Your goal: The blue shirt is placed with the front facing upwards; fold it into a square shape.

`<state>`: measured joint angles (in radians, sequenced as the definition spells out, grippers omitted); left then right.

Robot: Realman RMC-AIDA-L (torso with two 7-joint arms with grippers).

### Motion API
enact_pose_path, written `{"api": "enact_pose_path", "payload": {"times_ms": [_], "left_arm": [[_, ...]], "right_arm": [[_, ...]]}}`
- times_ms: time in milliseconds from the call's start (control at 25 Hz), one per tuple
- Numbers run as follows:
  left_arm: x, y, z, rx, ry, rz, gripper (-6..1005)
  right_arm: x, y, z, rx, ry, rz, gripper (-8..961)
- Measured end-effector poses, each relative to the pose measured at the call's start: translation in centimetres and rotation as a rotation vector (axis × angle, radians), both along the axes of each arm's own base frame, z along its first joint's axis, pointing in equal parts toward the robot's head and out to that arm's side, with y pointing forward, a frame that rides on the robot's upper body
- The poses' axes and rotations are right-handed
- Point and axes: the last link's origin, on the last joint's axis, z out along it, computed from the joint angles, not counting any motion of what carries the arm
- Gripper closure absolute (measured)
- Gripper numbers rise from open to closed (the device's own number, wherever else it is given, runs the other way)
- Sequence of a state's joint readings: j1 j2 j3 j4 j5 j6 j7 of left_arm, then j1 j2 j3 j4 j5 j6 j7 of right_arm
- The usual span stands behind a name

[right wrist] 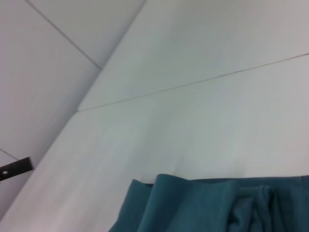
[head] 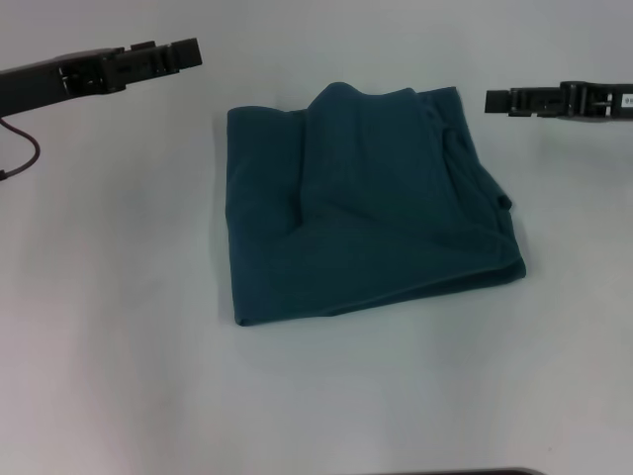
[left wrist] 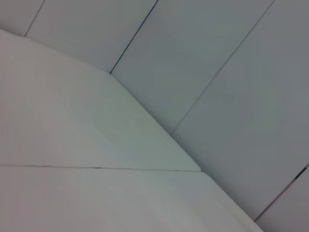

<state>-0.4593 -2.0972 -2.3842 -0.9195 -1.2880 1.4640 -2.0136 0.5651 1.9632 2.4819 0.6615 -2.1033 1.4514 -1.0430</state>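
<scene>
Both arms are off the cloth. Head view: the blue shirt [head: 371, 203] lies mid-table [head: 119, 376], already folded into a rough square, plain side up, some bunching along the far edge. Left gripper [head: 188, 52] and right gripper [head: 495, 100] hang clear at the far corners, neither touching fabric; can't tell whether either pincer is apart or together. Nor can I tell whether this is an approach or a retreat stance, or whether the fold is finished.

Left wrist view: bare table and wall only.

Right wrist view: shirt's rumpled far edge, nothing gripping it.
</scene>
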Motion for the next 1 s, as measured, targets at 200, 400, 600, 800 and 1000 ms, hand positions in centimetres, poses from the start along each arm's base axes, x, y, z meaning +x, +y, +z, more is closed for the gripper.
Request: {"api": "enact_pose_path", "payload": {"times_ms": [200,400,600,800,1000], "left_arm": [[0.1,0.0,-0.1,0.000,-0.001,-0.005,49],[0.1,-0.1,-0.3,0.002,0.009,-0.015,50],[0.0,-0.1,-0.3,-0.002,0.016,-0.017,50],[-0.1,-0.2,-0.3,-0.009,0.024,-0.019,49],[-0.2,-1.1,-0.8,-0.053,0.054,-0.075,54]], "right_arm": [[-0.4,0.8,-0.9,-0.023,-0.025,-0.032,260],[-0.7,1.1,-2.2,-0.047,-0.035,-0.052,265],[-0.6,1.2,-3.1,-0.058,-0.040,-0.071,268],[-0.4,1.2,-3.3,-0.060,-0.041,-0.079,271],[-0.4,0.9,-3.4,-0.077,-0.048,-0.071,273]]}}
